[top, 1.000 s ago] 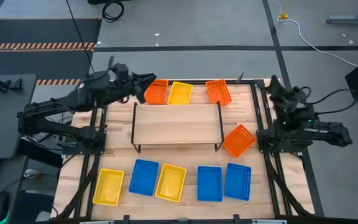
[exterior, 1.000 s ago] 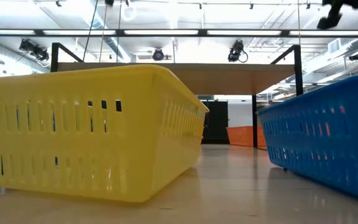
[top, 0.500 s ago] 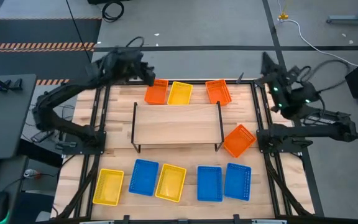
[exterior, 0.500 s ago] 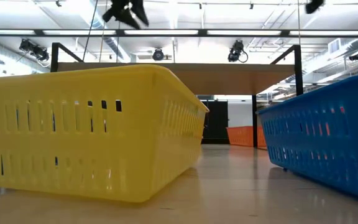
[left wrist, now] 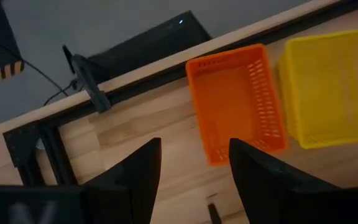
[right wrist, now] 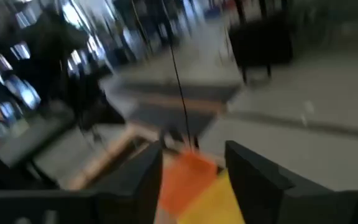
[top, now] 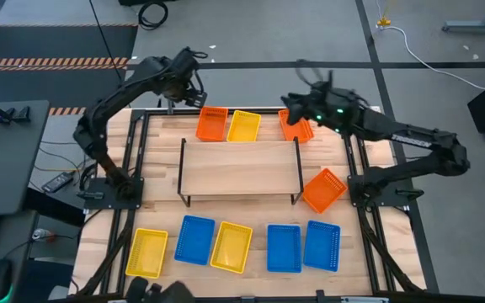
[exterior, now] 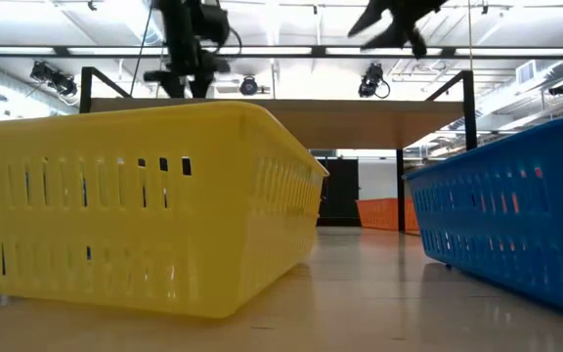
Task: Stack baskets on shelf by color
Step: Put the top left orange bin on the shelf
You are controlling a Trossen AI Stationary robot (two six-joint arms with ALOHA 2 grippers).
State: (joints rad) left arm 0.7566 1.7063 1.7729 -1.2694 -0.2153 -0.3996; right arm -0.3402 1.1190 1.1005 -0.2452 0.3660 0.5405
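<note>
Both arms are reaching out over the far edge of the table. The left gripper (top: pixel 194 94) is hanging above the far left corner, close to an orange basket (top: pixel 212 124); in its wrist view that orange basket (left wrist: pixel 236 102) is lying just past the dark fingers (left wrist: pixel 138 177), which are standing apart with nothing between them. A yellow basket (top: pixel 244 125) is sitting right beside the orange one. The right gripper (top: pixel 296 95) is stretching in from the right, hovering over another orange basket (top: pixel 295 124) at the far edge; its fingers (right wrist: pixel 143 180) are also showing a gap and are empty, though that view is heavily blurred.

The shelf (top: pixel 240 169) is standing in the middle of the table (top: pixel 165 202) with its light-wood top bare. A third orange basket (top: pixel 324 189) is lying tilted just off the shelf's right end. Along the near edge a row is lying side by side: a yellow basket (top: pixel 146 252), a blue basket (top: pixel 195 240), another yellow one (top: pixel 231 247), then two more blue baskets (top: pixel 284 248) (top: pixel 322 245).

From table height, a yellow basket (exterior: pixel 145 205) and a blue basket (exterior: pixel 511 210) are filling the foreground, with the shelf board (exterior: pixel 360 115) behind them.

I am not making out any readable brand, label or writing on the baskets or shelf.
</note>
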